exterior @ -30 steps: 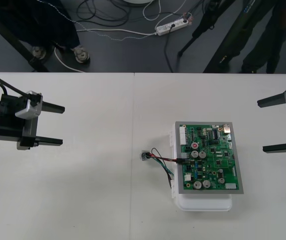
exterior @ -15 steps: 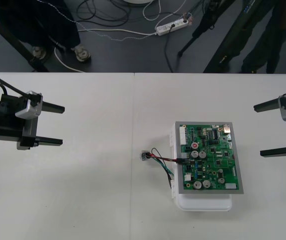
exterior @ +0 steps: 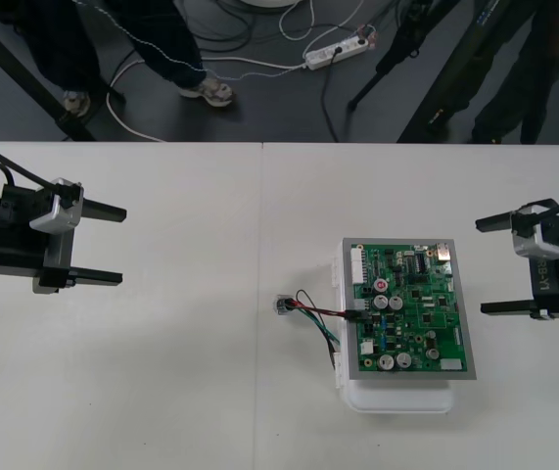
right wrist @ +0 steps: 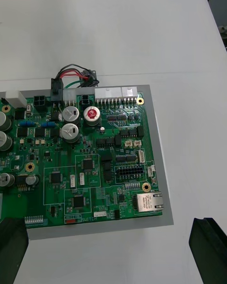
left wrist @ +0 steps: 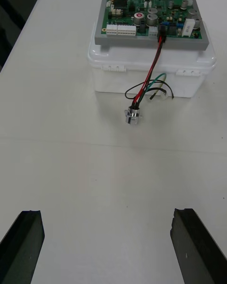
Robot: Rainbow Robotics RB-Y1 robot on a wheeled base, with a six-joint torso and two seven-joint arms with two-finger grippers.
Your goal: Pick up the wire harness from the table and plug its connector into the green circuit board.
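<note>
Trailing red-black-green wires (exterior: 316, 311), plug (exterior: 354, 315) in board (exterior: 411, 308), socket (exterior: 281, 305) on table (exterior: 162, 372); left end effector (exterior: 122, 245), right end effector (exterior: 481, 267) spread.

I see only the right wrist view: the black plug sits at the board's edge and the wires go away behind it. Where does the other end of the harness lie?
Observer: The round metal socket lies on the table, close beside the white base, on the side that faces the left arm.
Operator: Does a pincer hold it?
Observer: No. The left pincer is open, far from the harness.
Operator: On what does the board stand?
Observer: The green circuit board rests on top of that white base, raised above the table.
</note>
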